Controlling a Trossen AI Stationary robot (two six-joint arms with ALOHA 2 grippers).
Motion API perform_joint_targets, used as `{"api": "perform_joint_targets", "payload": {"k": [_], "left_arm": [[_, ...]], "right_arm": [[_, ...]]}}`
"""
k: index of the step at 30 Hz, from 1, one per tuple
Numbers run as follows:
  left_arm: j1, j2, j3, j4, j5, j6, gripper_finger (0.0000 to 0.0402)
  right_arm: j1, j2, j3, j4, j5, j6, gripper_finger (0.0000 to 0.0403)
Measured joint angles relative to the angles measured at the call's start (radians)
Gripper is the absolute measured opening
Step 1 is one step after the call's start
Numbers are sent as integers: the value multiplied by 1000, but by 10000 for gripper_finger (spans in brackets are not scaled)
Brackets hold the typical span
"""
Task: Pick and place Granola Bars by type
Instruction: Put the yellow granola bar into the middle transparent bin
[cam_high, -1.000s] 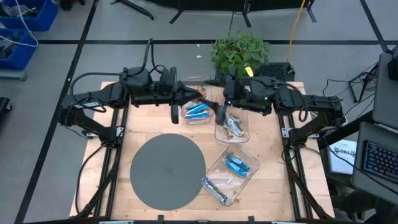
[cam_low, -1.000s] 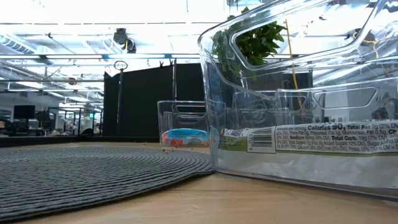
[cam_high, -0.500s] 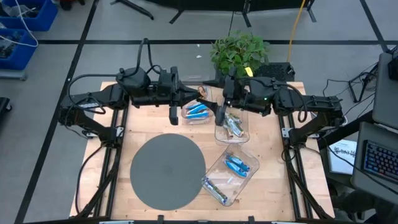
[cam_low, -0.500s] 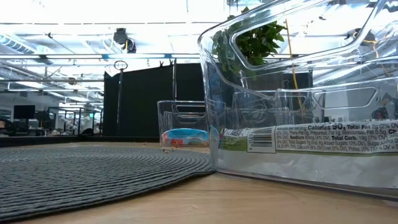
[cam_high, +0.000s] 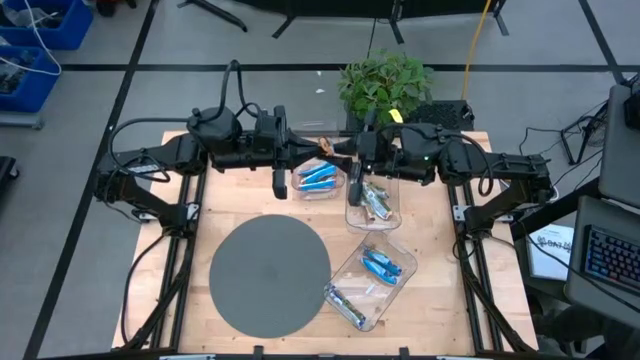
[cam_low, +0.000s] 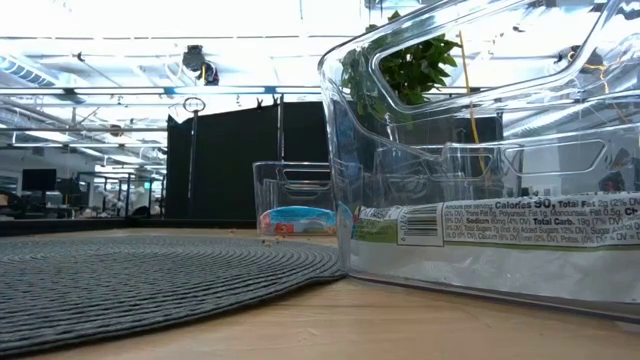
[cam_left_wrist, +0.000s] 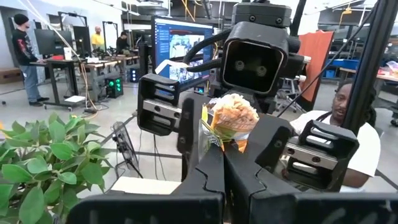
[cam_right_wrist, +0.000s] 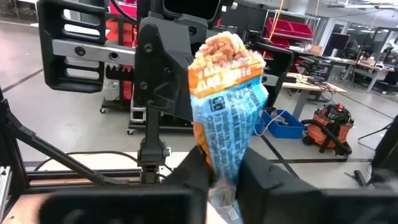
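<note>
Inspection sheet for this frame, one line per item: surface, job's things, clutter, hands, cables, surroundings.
Surface: wooden table, with a round grey mat lying at front left.
Job's things: blue bars in the rear bin; silvery bars in the middle bin; both colours mixed in the front bin; one tan bar held in the air.
Clutter: nothing seen.
Hands: left hand and right hand meet over the table's rear edge, both apparently closed on the tan bar.
Cables: black loop over the left arm; yellow cable on the floor behind.
Surroundings: potted plant, blue crates, people in the room.
</note>
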Motion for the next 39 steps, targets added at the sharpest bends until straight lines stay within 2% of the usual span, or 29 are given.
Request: {"api": "perform_joint_targets", "payload": {"k": [2,9,11,15,19,27,31,33,39], "left_arm": [[0,0,0,0,-2,0,1],[9,0,0,-2,-4,-15,29],[12,0,0,-3,-38,-43,40],[26,0,1,-25,-76,-55,79],[44,-12,1,-62,-83,-70,149],[63,-44,2,-144,-92,-69,325],[64,-63,1,-220,-93,-42,389],[71,-90,0,-293,-92,-40,393],[99,-149,1,-492,-107,-52,361]], "right_arm": [[0,0,0,0,-1,-4,29],[0,0,0,-6,2,-8,21],[-1,-1,0,-7,5,-20,19],[-2,-1,0,-13,10,-34,18],[-1,-1,0,-29,8,-44,17],[-1,-2,2,-47,29,-63,15],[-2,-8,2,-50,36,-75,14],[-2,-11,2,-60,39,-75,14],[-9,-29,2,-223,81,-23,13]]}}
